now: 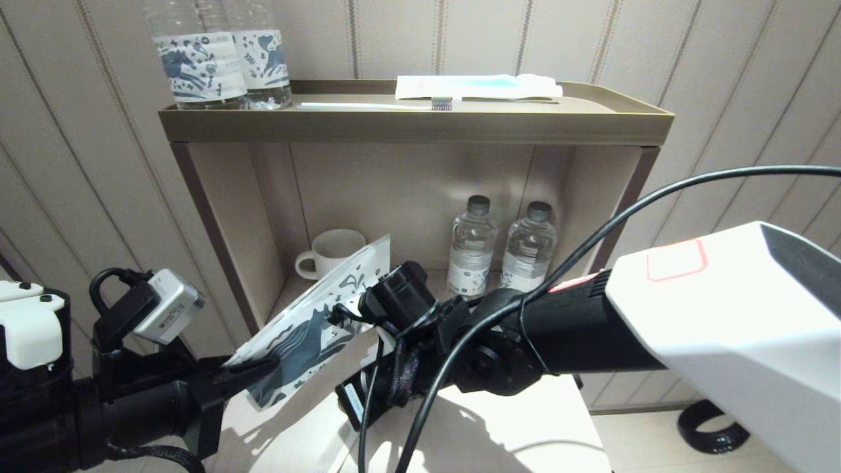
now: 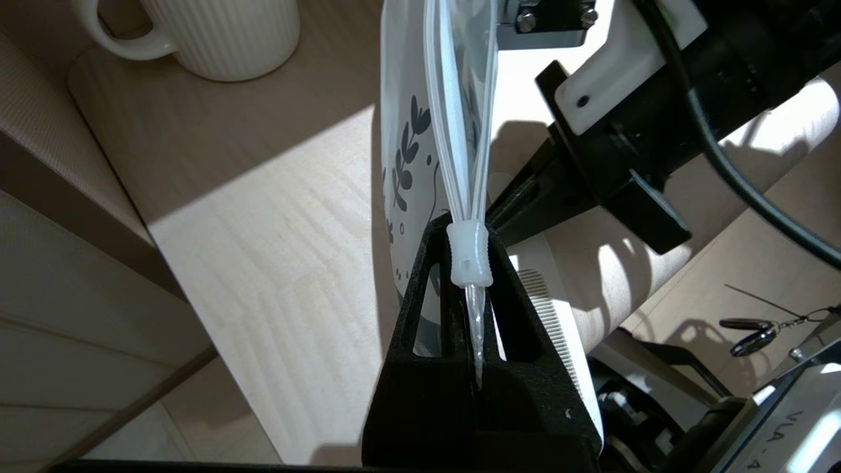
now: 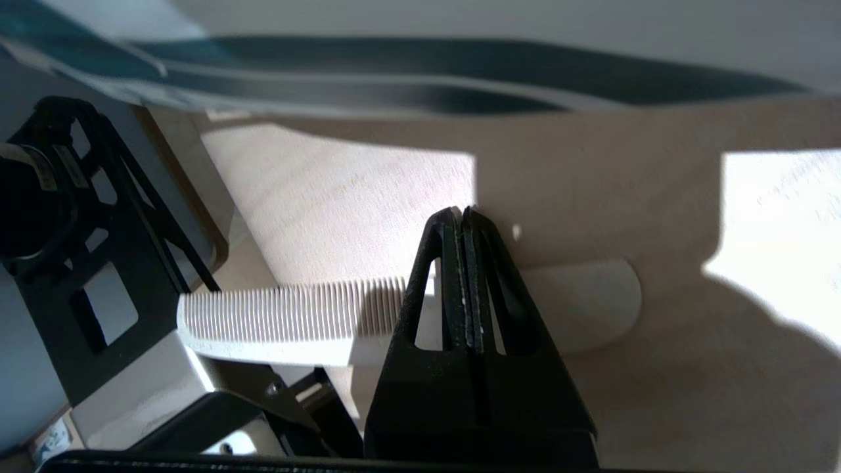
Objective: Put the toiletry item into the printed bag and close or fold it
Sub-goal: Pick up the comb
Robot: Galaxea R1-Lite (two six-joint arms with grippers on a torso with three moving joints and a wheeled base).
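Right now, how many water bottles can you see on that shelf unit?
4. Two stand on the top tray at its left end; two stand inside the lower compartment, right of the mug. The arms may hide others.

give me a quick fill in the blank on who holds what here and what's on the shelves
1. The left end effector is shut on the zip end of the ____.
2. The right end effector is shut above the white ____.
3. The toothbrush lies on the ____ shelf.
4. Beside the two small bottles on the lower shelf stands a white ____.

Missing words: pouch; comb; top; mug
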